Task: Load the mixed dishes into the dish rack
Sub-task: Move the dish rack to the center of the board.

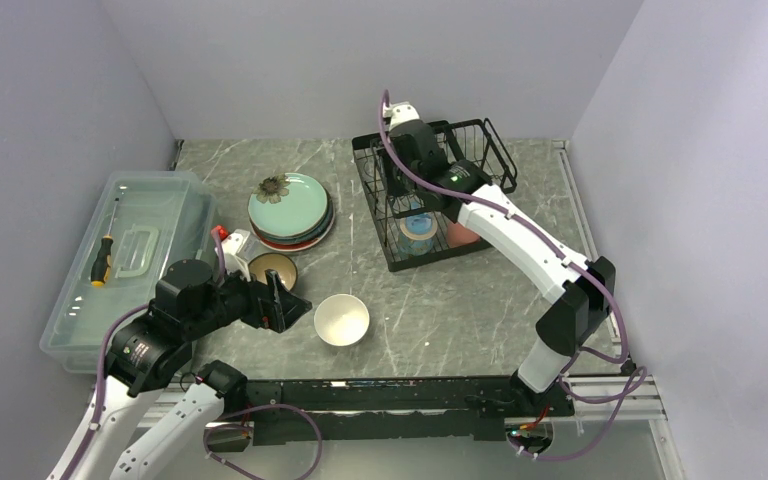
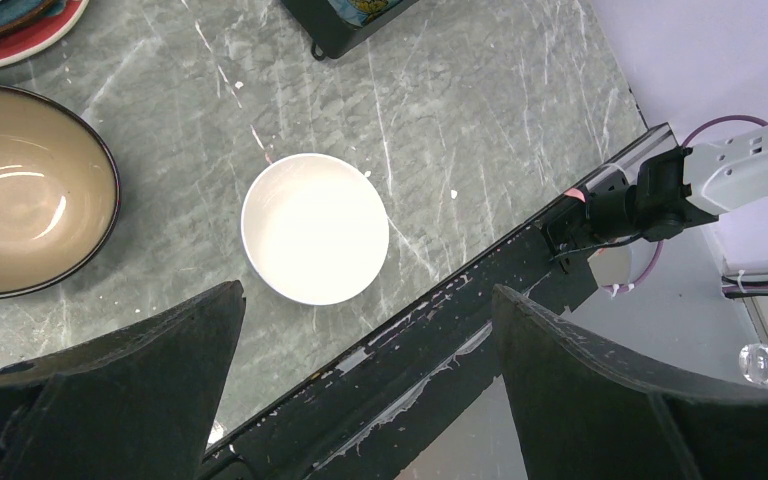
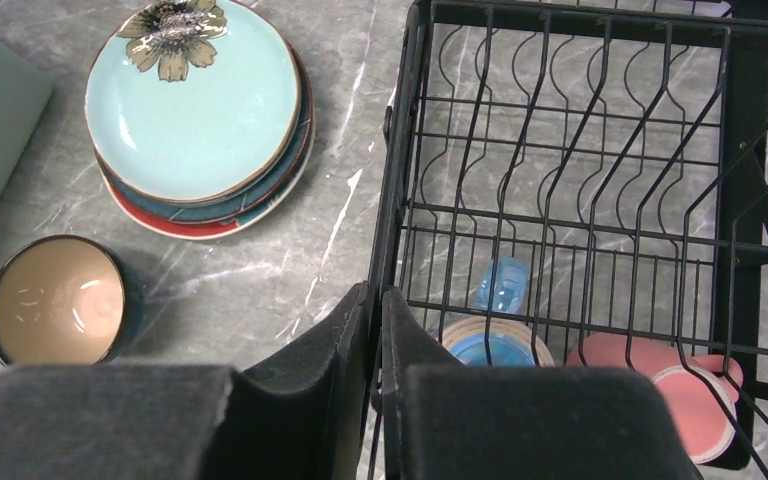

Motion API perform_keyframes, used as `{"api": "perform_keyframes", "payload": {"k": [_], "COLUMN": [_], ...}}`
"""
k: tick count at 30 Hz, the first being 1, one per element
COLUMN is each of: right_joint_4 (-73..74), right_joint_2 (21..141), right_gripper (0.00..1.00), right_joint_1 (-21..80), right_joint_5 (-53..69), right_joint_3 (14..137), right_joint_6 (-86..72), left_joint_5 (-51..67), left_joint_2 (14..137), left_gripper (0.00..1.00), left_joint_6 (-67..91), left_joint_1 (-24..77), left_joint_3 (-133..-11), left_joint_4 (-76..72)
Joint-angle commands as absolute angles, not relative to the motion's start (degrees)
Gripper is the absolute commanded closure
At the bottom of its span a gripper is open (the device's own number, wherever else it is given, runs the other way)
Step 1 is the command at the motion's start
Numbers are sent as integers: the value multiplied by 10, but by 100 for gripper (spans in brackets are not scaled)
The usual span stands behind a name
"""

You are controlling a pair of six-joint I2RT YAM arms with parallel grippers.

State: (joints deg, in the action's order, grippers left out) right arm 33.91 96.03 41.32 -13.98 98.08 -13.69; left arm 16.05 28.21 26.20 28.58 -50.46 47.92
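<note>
Dish rack pinched by right gripper (blue mug inside).

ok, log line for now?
left pincer: open, near white round bowl | right pincer: shut on black wire dish rack edge | in rack: blue mug, pink mug | unloaded: stacked round plates, brown bowl
</note>
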Motion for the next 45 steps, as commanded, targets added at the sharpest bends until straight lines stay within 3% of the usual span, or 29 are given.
{"api": "perform_keyframes", "payload": {"k": [1, 3, 26, 45], "right_joint_4": [331, 327, 351, 379], "right_joint_2": [951, 943, 801, 627], "right_gripper": [94, 100, 100, 100], "right_joint_1": [411, 410, 407, 408], "right_joint_5": [-126, -125, -109, -144], "right_joint_3": [985, 976, 871, 718], "right_joint_6": [-128, -126, -79, -130], "left_joint_5": [159, 158, 152, 153], "left_joint_2": [278, 278, 292, 302], "left_gripper": [1, 1, 1, 1], "left_joint_6": [261, 261, 263, 264], "left_joint_1": [284, 284, 284, 284], "left_joint_3": [-506, -506, -506, -507], "left_joint_4": [470, 470, 471, 472]}}
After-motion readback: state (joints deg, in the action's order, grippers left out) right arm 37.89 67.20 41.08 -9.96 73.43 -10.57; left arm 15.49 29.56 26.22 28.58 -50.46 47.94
